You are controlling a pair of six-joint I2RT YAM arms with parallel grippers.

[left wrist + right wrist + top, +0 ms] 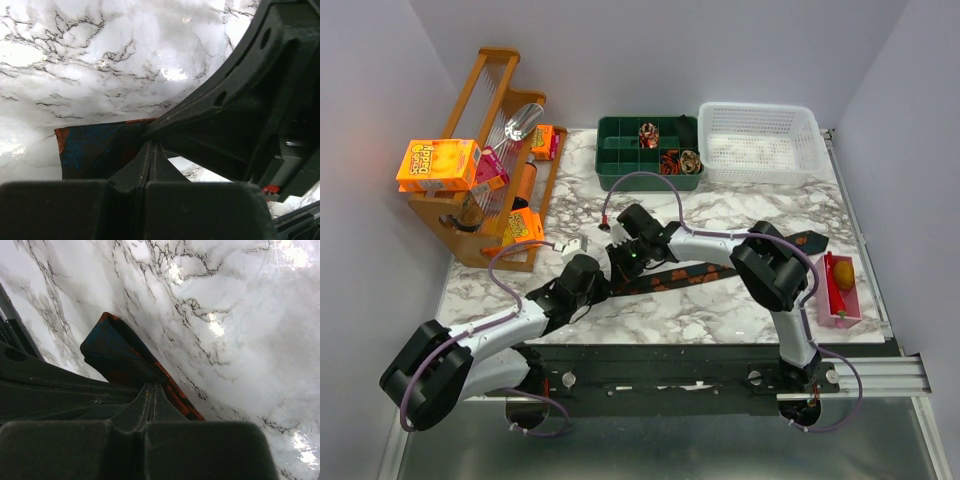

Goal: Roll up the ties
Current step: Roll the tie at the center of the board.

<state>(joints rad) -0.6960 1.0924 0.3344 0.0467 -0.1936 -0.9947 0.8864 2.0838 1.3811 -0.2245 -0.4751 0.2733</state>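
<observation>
Top external view is showing the marble table (720, 310) taking up most of the frame, with the wooden rack (470, 240) sitting upper left, the white basket (760, 176) upper right and the green tray (640, 182) top centre. The flat tie (695, 277) is lying on the table, stretching from frame centre toward the right edge. Rolled ties (649, 134) are sitting in the tray's compartments, so part of the job is looking done.

Both arms are meeting at the flat tie's left end. In the left wrist view the left gripper (150, 146) is pinching shut on that end, with fabric showing lower left under the closed tips. In the right wrist view the right gripper (150, 387) is also clamping shut on it, where the fabric is doubling over on itself left of centre.

Judging by that, the step in hand is starting the roll, with the first fold forming. The next move is probably calling for one gripper pinning the fold while the other is turning it along the strip, keeping the edges lined up. Slack is risking a loose, skewed coil.

Writing: the orange box (438, 163) on the rack is carrying white lettering. The top word is looking like "APPLE" and the rest is too small to read. Nothing else is reading clearly.
</observation>
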